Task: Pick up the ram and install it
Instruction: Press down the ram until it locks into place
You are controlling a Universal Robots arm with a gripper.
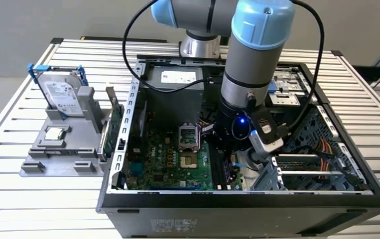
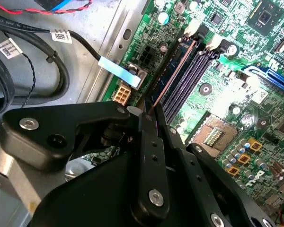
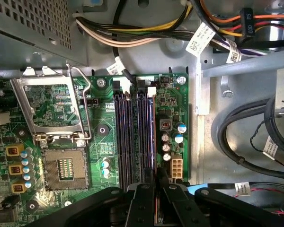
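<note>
The ram [image 2: 173,74] shows edge-on in both wrist views as a thin dark strip with a tan edge. It stands along the outermost of the purple memory slots [image 3: 128,137], the one farthest from the processor socket [image 3: 61,165]. In the first wrist view the ram [image 3: 153,142] lines up with that slot. I cannot tell whether it is seated. My gripper [image 2: 149,118] is shut on the ram's near end, with black fingers [image 3: 142,203] on either side of it. In the exterior view the gripper [image 1: 233,154] is down inside the open computer case [image 1: 243,199], over the motherboard's right side.
Black cables [image 3: 246,142] and a wire bundle [image 3: 146,35] lie close beside the slots. The open socket frame [image 3: 49,104] stands up from the board. Outside the case, a grey fixture [image 1: 60,154] holds a hard drive [image 1: 63,94] and a green expansion card [image 1: 113,129].
</note>
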